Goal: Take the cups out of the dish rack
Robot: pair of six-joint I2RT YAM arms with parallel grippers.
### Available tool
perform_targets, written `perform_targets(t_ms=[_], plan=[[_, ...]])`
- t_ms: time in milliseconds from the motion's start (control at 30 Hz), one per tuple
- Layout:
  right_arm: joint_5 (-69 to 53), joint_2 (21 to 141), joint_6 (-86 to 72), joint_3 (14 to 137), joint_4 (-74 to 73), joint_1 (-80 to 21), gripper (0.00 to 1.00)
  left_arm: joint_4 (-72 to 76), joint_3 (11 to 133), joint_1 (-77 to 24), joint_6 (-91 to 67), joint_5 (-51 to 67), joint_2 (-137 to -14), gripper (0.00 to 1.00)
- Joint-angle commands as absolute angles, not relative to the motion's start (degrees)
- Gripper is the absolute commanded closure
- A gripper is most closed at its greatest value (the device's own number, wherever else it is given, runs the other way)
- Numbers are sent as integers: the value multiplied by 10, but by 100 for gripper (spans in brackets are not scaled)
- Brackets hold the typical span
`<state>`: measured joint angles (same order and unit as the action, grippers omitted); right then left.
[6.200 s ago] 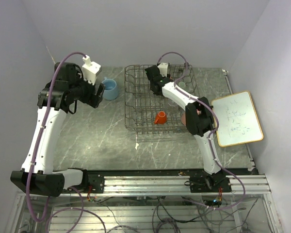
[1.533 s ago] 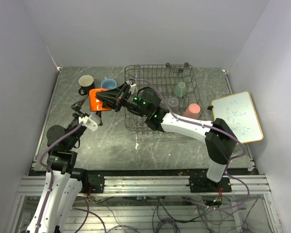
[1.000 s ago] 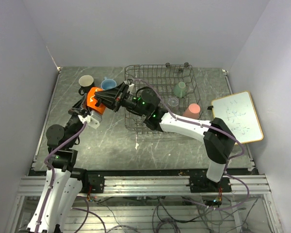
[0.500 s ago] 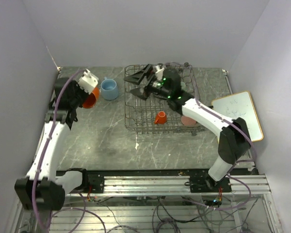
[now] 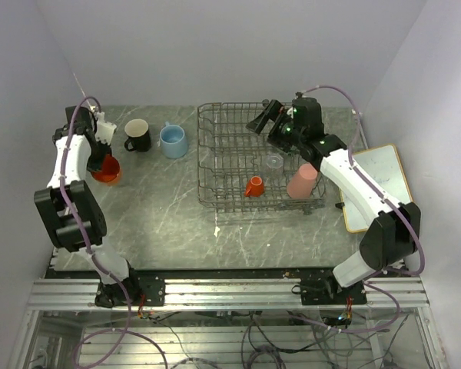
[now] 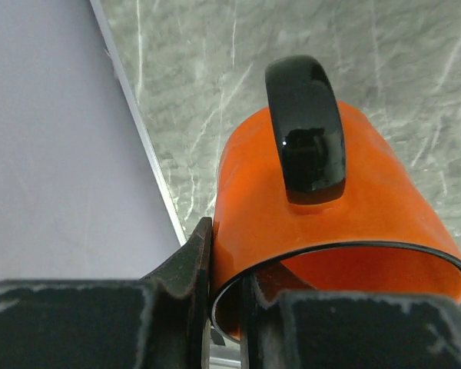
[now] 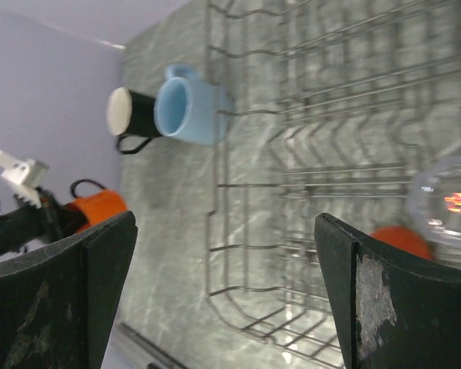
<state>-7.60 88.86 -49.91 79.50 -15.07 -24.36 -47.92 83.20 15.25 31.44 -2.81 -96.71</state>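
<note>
Far-left corner is tight: the left gripper (image 6: 224,265) pinches the orange mug (image 5: 106,170) by its rim, with the side wall (image 6: 54,154) just beside it. The black mug (image 5: 137,135) and light blue mug (image 5: 172,141) stand close together between that corner and the dish rack (image 5: 203,165). There's a lane of bare table (image 5: 169,215) in front of them.

Over the rack's back edge the right gripper (image 5: 263,117) hangs with jaws spread wide. Below it are rows of tines (image 7: 315,138), the clear glass (image 5: 273,162), the tiny orange cup (image 5: 253,186), and the pink tumbler (image 5: 301,181) at the right front corner. The rack's left half is open wire. The white board (image 5: 384,169) lies along the right side.
</note>
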Motion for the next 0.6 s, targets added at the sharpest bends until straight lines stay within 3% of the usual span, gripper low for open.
perform_targets(t_ms=[0,567], plan=[[-28,878,-428,795,-205,-218,0,-479,863,159,295,-59,-994,93],[55,860,-342,797,-270,-180,0,-443,1017,144,211,-96,-1213,93]])
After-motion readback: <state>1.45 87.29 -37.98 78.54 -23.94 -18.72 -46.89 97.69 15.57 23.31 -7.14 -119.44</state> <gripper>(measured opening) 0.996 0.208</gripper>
